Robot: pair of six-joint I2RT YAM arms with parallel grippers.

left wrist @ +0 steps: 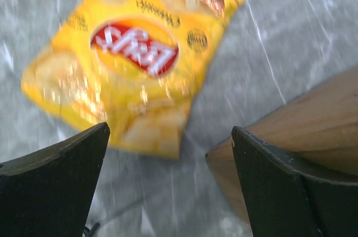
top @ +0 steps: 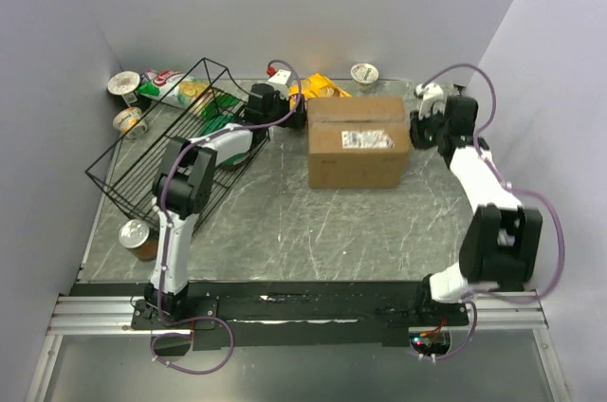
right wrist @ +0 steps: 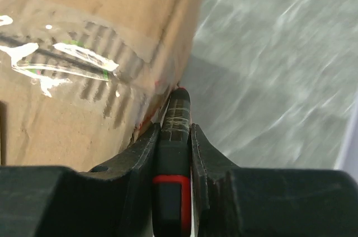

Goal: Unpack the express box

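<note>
Two grippers attend the box [top: 358,141], which sits on the table [top: 285,231] right of centre, flaps closed and taped. The right gripper [right wrist: 174,128] is at the box's right side, its jaws drawn narrow and clamped on a slim black tool [right wrist: 178,108] with a red band. The tool's tip meets the box edge just beside the clear tape [right wrist: 84,58]. This looks like a cutter lined up on the seam so the tape can be slit. The left gripper [left wrist: 170,131] hangs wide and empty off the box's far left corner, above a yellow bag [left wrist: 134,64]. That position suggests it is kept clear of the cut, yet near enough to steady the box if it slides. A basket [top: 142,174] stands at the left, probably to receive the contents. Unpacking is judged to be at its first step, with nothing out yet. One risk is that the tip skids off the edge instead of cutting the tape.
</note>
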